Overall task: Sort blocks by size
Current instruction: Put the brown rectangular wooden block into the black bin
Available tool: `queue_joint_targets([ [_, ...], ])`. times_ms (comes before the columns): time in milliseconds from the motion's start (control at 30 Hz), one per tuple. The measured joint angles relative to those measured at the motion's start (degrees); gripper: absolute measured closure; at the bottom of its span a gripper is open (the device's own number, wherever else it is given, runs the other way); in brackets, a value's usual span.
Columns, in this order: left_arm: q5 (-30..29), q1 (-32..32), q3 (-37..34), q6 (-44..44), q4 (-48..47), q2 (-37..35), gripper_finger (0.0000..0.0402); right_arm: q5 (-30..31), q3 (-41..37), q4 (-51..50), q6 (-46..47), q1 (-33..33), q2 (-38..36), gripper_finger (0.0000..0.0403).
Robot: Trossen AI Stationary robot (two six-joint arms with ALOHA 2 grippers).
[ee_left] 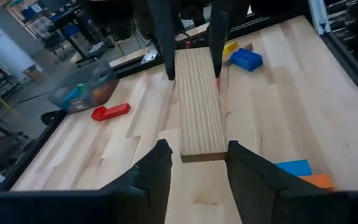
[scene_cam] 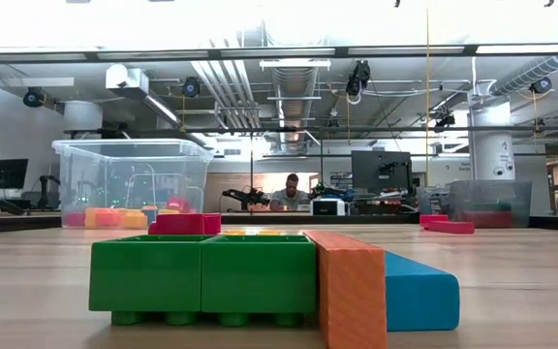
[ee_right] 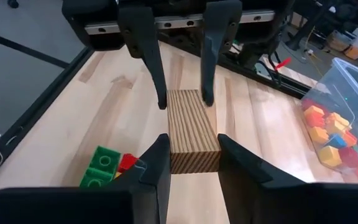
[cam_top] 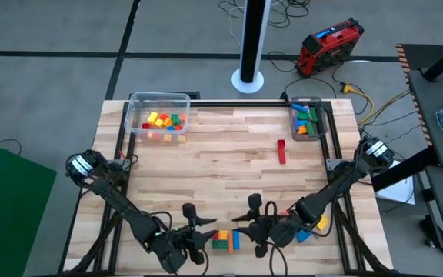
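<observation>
- Your left gripper (ee_left: 194, 163) and right gripper (ee_right: 188, 152) each clamp one end of a wooden plank (ee_right: 192, 127) between them.
- Blocks (cam_top: 226, 240) lie on the table near it.

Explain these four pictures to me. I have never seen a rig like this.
This is a robot with two dark arms at a wooden table. One picture looks down from above, one level across the tabletop, two come from wrist cameras. The left end effector and right end effector face each other beside green, orange and blue blocks. A red bar lies alone; a clear tub and a smaller tub hold more. A wooden piece shows between the end effectors; whether it is gripped is unclear.
</observation>
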Motion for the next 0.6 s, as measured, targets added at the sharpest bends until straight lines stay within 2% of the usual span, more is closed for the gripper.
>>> queue_joint_targets([
  [167,-4.20,0.06,0.00,-3.59,-5.55,0.00,0.0240,-0.07,0.20,-6.43,2.79,-1.28,-2.03,0.0300],
  [267,-8.26,0.07,0.00,-7.18,-10.49,-0.02,0.0225,5.34,1.31,-14.58,6.52,-2.82,-3.85,0.0307],
  [367,-9.23,0.07,0.00,-10.55,-15.35,-0.02,0.0218,14.01,3.49,-30.94,14.12,-5.91,-5.99,0.0307],
  [467,-9.47,0.21,0.00,-14.19,-19.99,-0.04,0.0217,20.92,5.38,-51.32,27.19,-10.87,-8.33,0.0304],
  [600,-7.18,1.34,-0.02,-19.28,-25.02,-0.12,0.0217,23.53,5.87,-73.85,48.42,-21.40,-11.39,0.0305],
])
